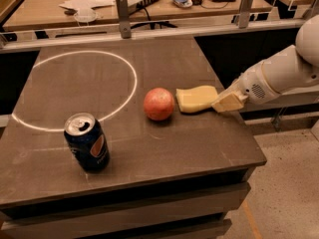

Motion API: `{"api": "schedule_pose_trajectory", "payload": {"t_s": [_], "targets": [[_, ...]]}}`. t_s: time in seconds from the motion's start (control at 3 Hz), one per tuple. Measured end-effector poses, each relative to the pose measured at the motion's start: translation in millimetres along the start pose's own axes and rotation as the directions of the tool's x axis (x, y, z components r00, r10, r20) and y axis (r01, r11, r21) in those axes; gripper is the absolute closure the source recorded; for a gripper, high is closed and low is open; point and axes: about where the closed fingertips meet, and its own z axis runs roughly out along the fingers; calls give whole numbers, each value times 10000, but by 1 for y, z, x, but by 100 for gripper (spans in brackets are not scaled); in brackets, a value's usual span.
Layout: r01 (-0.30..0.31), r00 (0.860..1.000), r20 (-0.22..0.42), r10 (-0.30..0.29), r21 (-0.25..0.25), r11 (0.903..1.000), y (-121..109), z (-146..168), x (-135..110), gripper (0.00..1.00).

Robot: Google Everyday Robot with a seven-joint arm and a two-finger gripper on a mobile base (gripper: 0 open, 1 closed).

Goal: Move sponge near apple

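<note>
Nearest, at the lower left of the bench (189, 153), stands a dark blue soda can (87, 142), well apart from the rest. At mid-frame the sponge (196, 98) sits low just beside the apple (158, 104), on its right, with its far end being let go by the pincer (225, 102) reaching in from the right edge. The move looks nearly done: only withdrawing seems left.

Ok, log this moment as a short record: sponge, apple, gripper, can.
sponge: close beside the apple, on the arm's side; contact unclear
apple: middle of the table, just outside the white circle
gripper: at the sponge's end away from the apple
soda can: upright, opened, near the table's front edge
</note>
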Motion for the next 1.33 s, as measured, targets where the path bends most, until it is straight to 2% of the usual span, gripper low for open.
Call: {"api": "schedule_pose_trajectory", "payload": {"t_s": [0.33, 0.67, 1.0, 1.33], "targets": [[-194, 9995, -249, 203, 372, 9991, -6, -4, 11, 23], [-579, 9983, 85, 573, 1324, 9895, -20, -23, 9, 0], [-1918, 9741, 1736, 1451, 2931, 9366, -47, -65, 8, 0], [-1874, 9721, 1959, 1293, 3166, 9299, -54, -67, 0, 0]]}}
